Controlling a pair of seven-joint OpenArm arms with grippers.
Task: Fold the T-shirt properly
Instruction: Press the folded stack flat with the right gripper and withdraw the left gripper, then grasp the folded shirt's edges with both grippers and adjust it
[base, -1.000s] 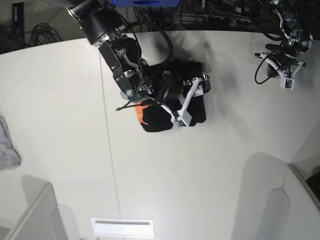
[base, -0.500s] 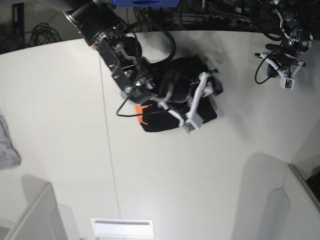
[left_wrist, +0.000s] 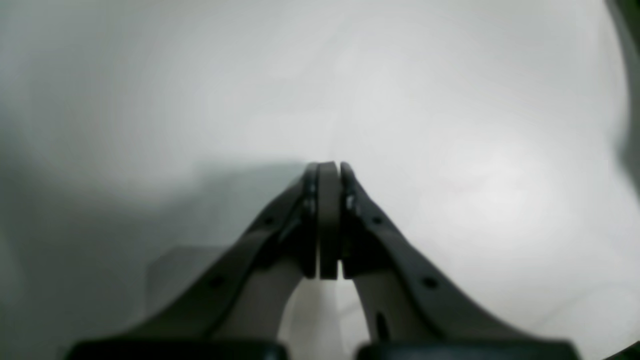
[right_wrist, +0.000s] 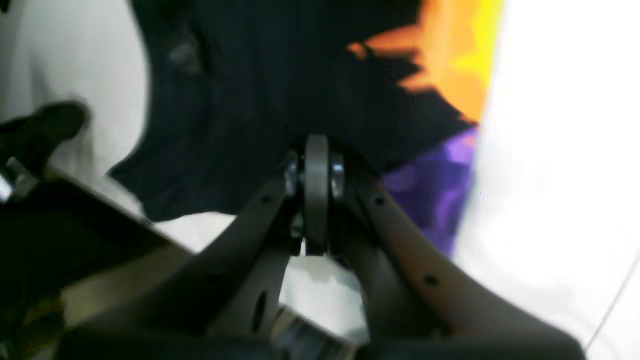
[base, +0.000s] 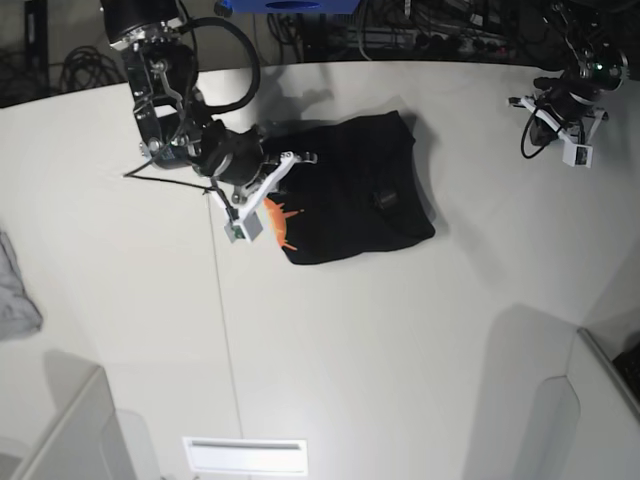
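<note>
The black T-shirt (base: 350, 190) lies folded into a rough rectangle in the middle of the white table (base: 400, 330), with an orange print (base: 278, 222) showing at its left edge. My right gripper (base: 272, 190) hovers over that left edge. In the right wrist view it (right_wrist: 316, 150) is shut with nothing between its fingers, above the black cloth (right_wrist: 250, 100) and the orange and purple print (right_wrist: 440, 150). My left gripper (base: 565, 115) is at the far right. In the left wrist view it (left_wrist: 327, 170) is shut over bare table.
A small grey cloth (base: 15, 285) lies at the table's left edge. Pale bins stand at the bottom left (base: 60, 430) and bottom right (base: 590, 400). A white slab (base: 245, 455) lies at the front edge. Cables and gear line the back.
My right arm has swung left, from over the middle of the shirt to its left edge, leaving the folded shirt uncovered. The left arm has barely moved.
</note>
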